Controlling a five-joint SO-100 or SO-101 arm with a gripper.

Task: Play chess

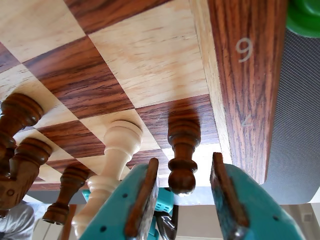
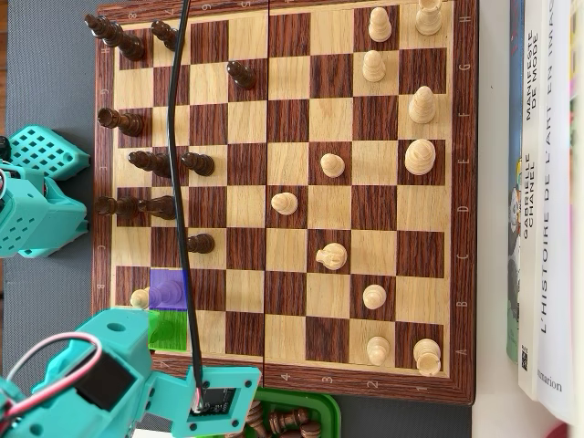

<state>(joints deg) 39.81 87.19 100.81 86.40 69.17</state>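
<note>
The game looks well under way: on the chessboard [image 2: 283,379] dark and light pieces are scattered off their home rows, and captured pieces lie in a green tray [image 2: 321,412] beside the board's bottom edge in the overhead view. The arm reaches over that edge near the bottom-left corner. In the wrist view the gripper [image 1: 182,200] stands open, its jaws straddling a dark pawn [image 1: 182,150] at the numbered border without touching it; a taller light piece [image 1: 112,165] stands just beside. The grasp is not yet made.
</note>
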